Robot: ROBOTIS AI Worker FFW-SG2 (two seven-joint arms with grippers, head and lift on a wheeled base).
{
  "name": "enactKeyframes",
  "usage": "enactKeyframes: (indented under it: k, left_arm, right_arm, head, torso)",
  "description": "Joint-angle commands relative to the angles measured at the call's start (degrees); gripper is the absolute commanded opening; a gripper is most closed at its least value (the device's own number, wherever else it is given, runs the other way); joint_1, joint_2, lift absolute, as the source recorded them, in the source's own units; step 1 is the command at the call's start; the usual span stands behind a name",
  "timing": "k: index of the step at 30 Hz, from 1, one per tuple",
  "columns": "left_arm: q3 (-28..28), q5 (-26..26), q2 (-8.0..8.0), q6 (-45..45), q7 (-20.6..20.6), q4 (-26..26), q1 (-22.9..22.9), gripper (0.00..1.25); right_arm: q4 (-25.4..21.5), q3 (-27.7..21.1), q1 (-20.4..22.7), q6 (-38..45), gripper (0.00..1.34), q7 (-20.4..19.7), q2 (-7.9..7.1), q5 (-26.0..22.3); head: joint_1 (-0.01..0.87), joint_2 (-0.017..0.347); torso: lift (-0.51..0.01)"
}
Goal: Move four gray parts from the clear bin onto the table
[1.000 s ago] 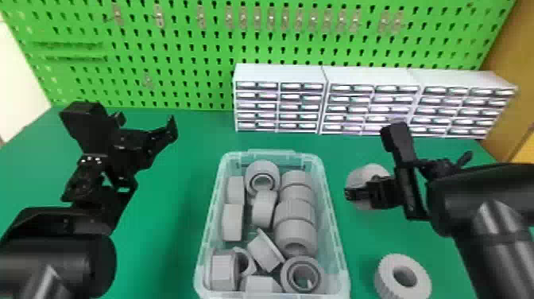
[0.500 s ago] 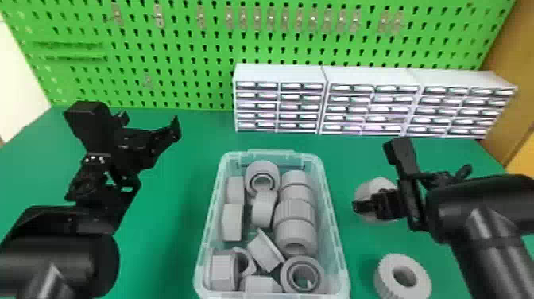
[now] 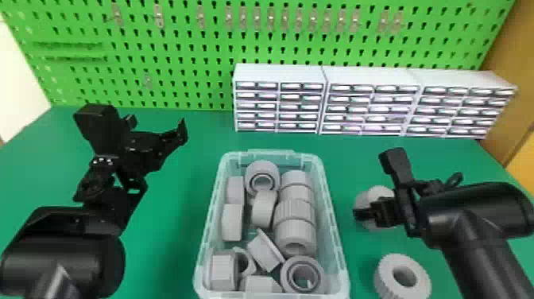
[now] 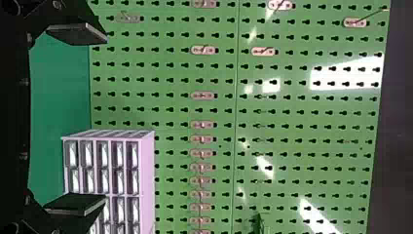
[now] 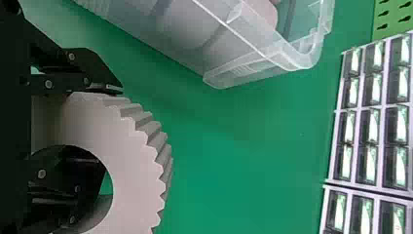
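Over the table right of the clear bin (image 3: 337,254), my right gripper (image 3: 367,213) holds a toothed gray part (image 3: 373,194) partly hidden behind it. In the right wrist view, the right gripper (image 5: 109,124) is shut on the gray part (image 5: 139,161), one finger against its outer teeth and the other inside its hole. Another gray ring (image 3: 413,274) lies on the table nearer the front. Several gray parts (image 3: 294,214) fill the bin. My left gripper (image 3: 155,126) is parked left of the bin; in the left wrist view the left gripper (image 4: 104,118) stands open, holding nothing.
White drawer cabinets (image 3: 369,103) stand in a row along the back of the green table (image 3: 175,238), before a green pegboard (image 3: 190,59). In the right wrist view, the bin's clear wall (image 5: 258,66) rises beside the held part.
My right gripper has moved down in the head view, toward the front, carrying the gray part along. The left arm has barely shifted, and the bin's contents look unchanged.
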Motion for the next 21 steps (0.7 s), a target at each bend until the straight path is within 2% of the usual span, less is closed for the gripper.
enactKeyframes:
  k: [1,21]
  left_arm:
    - [0.06,0.06,0.00,0.00,0.00,0.01,0.00,1.11]
    - [0.15,0.41,0.00,0.00,0.00,0.45,0.00,1.11]
  right_arm:
    - [1.05,0.48,-0.21,0.66,0.17,0.00,0.23,0.18]
    - [3.51,2.15,-0.12,1.71,0.17,0.00,0.14,2.20]
  head:
    - [0.678,0.034]
    - [0.678,0.034]
  torso:
    - [-0.050]
    - [-0.050]
